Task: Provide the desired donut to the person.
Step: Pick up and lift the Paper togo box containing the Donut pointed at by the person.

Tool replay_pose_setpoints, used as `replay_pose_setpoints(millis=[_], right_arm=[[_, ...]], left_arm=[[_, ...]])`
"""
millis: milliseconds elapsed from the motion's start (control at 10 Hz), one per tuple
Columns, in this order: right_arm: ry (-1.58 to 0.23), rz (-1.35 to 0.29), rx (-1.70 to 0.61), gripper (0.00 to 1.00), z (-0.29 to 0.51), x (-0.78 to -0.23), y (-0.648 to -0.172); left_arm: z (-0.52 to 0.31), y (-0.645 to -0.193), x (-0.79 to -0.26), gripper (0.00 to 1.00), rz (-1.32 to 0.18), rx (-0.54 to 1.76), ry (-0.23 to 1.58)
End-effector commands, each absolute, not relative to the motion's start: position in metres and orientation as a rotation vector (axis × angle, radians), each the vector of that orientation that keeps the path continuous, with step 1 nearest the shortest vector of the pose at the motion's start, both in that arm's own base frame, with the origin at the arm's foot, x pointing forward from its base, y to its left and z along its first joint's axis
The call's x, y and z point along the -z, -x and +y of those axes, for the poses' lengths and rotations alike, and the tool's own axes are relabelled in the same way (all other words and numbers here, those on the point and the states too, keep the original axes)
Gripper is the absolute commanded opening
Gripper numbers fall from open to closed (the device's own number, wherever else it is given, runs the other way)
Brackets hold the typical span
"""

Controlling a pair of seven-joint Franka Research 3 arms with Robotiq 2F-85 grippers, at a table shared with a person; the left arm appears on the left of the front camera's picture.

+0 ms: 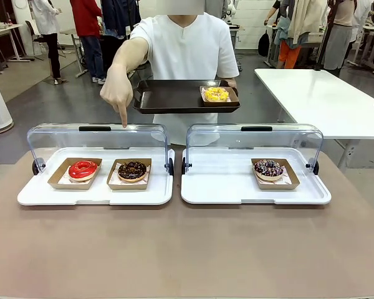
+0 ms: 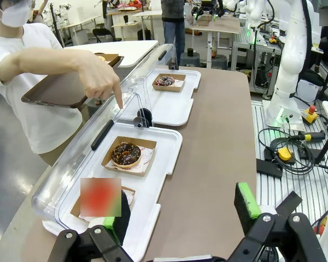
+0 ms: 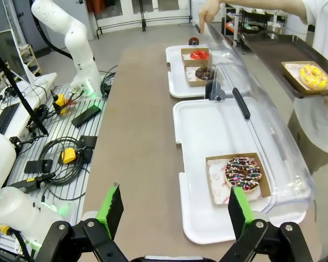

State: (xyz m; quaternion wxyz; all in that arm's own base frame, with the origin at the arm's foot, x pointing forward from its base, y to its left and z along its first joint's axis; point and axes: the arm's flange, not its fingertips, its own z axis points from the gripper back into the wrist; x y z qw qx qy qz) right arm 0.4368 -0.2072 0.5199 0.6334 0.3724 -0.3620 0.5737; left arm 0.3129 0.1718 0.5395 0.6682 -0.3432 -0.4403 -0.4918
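The person (image 1: 186, 50) in a white shirt stands across the table, holding a dark tray (image 1: 174, 96) that carries a yellow donut (image 1: 215, 94). Their other hand (image 1: 117, 93) points a finger down over the left case, above the chocolate donut (image 1: 132, 169). Beside that donut lies a red-glazed donut (image 1: 82, 169). A sprinkled chocolate donut (image 1: 268, 169) sits in the right case. My left gripper (image 2: 180, 218) is open near the table's edge, held high. My right gripper (image 3: 176, 210) is open, short of the sprinkled donut (image 3: 242, 173).
Each donut in the cases rests in a brown cardboard tray on a white display base (image 1: 93, 193), (image 1: 237, 190) with a clear lid (image 1: 100, 137) flipped open toward the person. The brown tabletop (image 1: 187, 249) in front is bare. Cables and boxes (image 3: 65, 155) lie beside the table.
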Motion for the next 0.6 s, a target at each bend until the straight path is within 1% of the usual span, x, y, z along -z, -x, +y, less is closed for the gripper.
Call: replay_pose_setpoints(millis=[0, 400, 500], right_arm=[[-0.854, -0.828, -1.311, 1.00, -0.207, -0.519, -0.437], [-0.854, -0.828, -1.311, 1.00, -0.207, -0.519, -0.437], [-0.854, -0.828, -1.311, 1.00, -0.207, -0.519, -0.437]], left_arm=[[0.172, -0.312, -0.540, 1.00, -1.008, 1.110, 0.776], [0.172, -0.313, -0.539, 1.00, -0.993, 1.109, 0.774], [0.148, -0.320, -0.555, 1.00, -0.945, 1.187, 0.704]])
